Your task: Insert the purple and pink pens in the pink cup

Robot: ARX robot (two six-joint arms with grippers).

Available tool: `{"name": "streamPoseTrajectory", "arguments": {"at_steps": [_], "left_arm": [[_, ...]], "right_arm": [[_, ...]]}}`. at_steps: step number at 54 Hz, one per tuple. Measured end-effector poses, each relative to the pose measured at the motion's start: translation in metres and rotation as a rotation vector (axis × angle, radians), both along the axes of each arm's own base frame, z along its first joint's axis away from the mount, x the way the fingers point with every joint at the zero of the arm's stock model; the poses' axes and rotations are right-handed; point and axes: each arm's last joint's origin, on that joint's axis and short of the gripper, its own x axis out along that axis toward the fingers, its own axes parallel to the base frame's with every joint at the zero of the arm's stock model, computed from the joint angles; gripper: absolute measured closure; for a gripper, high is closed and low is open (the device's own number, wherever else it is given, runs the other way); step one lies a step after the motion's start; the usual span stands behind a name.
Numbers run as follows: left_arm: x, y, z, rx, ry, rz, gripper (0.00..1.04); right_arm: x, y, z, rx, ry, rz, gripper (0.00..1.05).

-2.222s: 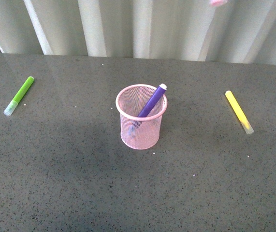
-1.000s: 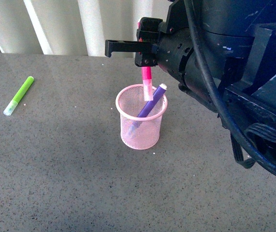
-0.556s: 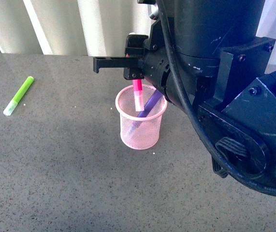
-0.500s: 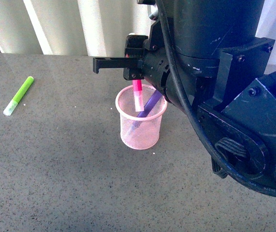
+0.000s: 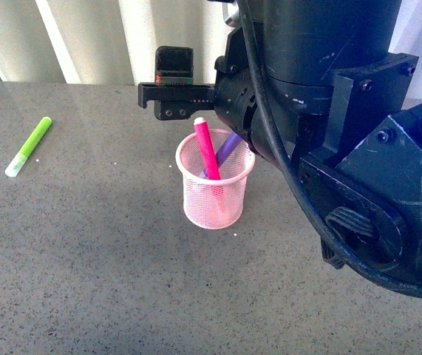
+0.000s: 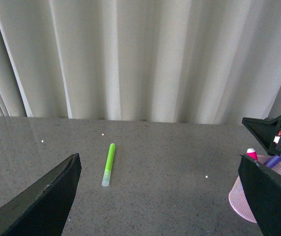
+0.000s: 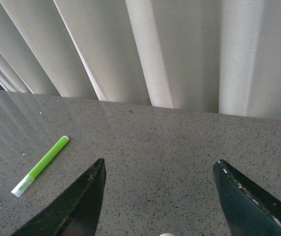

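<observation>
The pink cup (image 5: 215,194) stands mid-table. The pink pen (image 5: 208,151) stands in it, white tip up, leaning against the rim. The purple pen (image 5: 230,146) leans in it behind the pink one. My right gripper (image 5: 162,81) hangs open and empty just above the cup, clear of both pens. In the right wrist view the gripper (image 7: 160,164) shows open, with the pink pen's white tip (image 7: 166,234) at the lower edge. My left gripper (image 6: 158,164) is open and empty over the table, with the cup (image 6: 242,202) beside one finger.
A lime-green marker (image 5: 29,146) lies on the grey table at the far left and also shows in the left wrist view (image 6: 108,164). A pleated curtain (image 5: 92,37) backs the table. My right arm (image 5: 344,148) fills the right side and hides what is behind it.
My right gripper came down over the cup with the pink pen, then opened. The pen dropped into the cup and now leans beside the purple one.
</observation>
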Motion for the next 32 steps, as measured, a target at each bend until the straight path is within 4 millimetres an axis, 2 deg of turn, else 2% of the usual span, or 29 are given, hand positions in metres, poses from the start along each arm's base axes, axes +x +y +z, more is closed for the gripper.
{"name": "streamPoseTrajectory", "arguments": {"at_steps": [6, 13, 20, 23, 27, 32], "left_arm": [[0.000, 0.000, 0.000, 0.000, 0.000, 0.000, 0.07], [0.000, 0.000, 0.000, 0.000, 0.000, 0.000, 0.07], [0.000, 0.000, 0.000, 0.000, 0.000, 0.000, 0.07], [0.000, 0.000, 0.000, 0.000, 0.000, 0.000, 0.07], [0.000, 0.000, 0.000, 0.000, 0.000, 0.000, 0.07], [0.000, 0.000, 0.000, 0.000, 0.000, 0.000, 0.07]], "right_arm": [[0.001, -0.003, 0.001, 0.000, 0.001, -0.010, 0.06], [0.000, -0.017, 0.015, 0.019, -0.009, -0.046, 0.07], [-0.006, -0.052, 0.053, 0.026, -0.049, -0.140, 0.07], [-0.015, -0.077, 0.075, 0.034, -0.080, -0.186, 0.07], [-0.037, -0.117, 0.106, 0.038, -0.122, -0.238, 0.07], [-0.065, -0.153, 0.128, 0.040, -0.139, -0.282, 0.07]]}}
